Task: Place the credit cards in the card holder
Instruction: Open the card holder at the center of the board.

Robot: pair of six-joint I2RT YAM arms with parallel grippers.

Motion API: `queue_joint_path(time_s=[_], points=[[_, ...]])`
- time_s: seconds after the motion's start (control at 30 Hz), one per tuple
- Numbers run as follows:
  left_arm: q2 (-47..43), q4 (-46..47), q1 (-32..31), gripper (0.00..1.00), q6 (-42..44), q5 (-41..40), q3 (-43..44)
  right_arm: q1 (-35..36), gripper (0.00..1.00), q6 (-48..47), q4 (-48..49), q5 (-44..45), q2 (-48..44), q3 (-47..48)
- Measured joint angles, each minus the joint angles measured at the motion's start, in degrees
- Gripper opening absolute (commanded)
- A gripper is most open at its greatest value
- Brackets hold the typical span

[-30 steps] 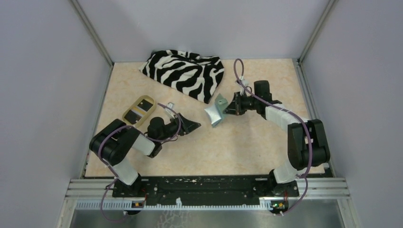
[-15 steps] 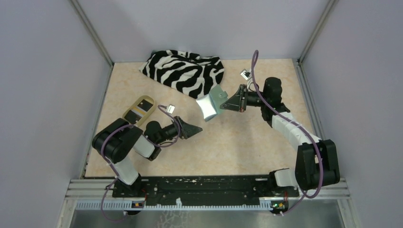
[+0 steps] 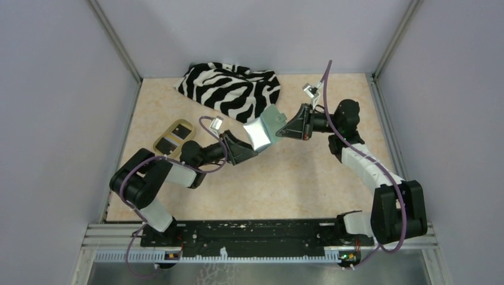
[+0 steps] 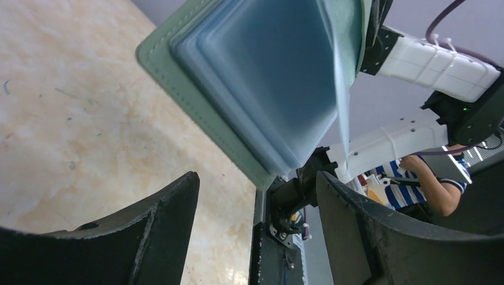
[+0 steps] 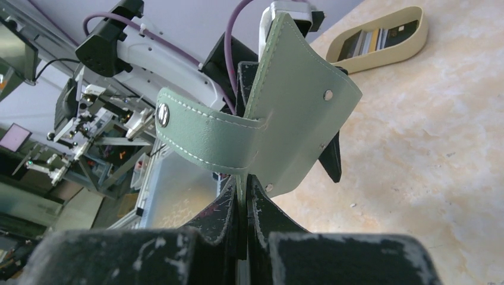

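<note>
The sage-green card holder hangs open above the table's middle, its pale blue lining turned toward my left wrist camera. My right gripper is shut on the holder's edge, and the snap tab curls over in front. My left gripper stands open just below and left of the holder, with nothing between its fingers. The credit cards, black and gold, lie in the tan oval dish at the left, also seen as cards in the right wrist view.
A zebra-striped cloth is heaped at the back, close behind the raised holder. Grey walls enclose the table on three sides. The tan dish sits near the left arm's elbow.
My right arm has lifted the holder. My left gripper has opened wider and risen toward the holder's lower edge.
</note>
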Motion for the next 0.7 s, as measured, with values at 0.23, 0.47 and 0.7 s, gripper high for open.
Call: queue_joint_path(time_s=[0.23,0.47,0.7], points=[[0.0,0.15,0.0,0.47,-2.89,3.56,4.2,0.33,0.0,2.82,3.61,-1.07,-0.72,-0.09],[-0.28,0.02,0.44,0.06,-4.39,5.64,4.92,0.33,0.0,-1.2,-0.79,-0.76,-0.9,0.13],[-2.12,0.11,1.7,0.0,-4.81,5.99,3.19,0.26,0.08,-24.81,-26.58,8.2,-1.01,4.63]])
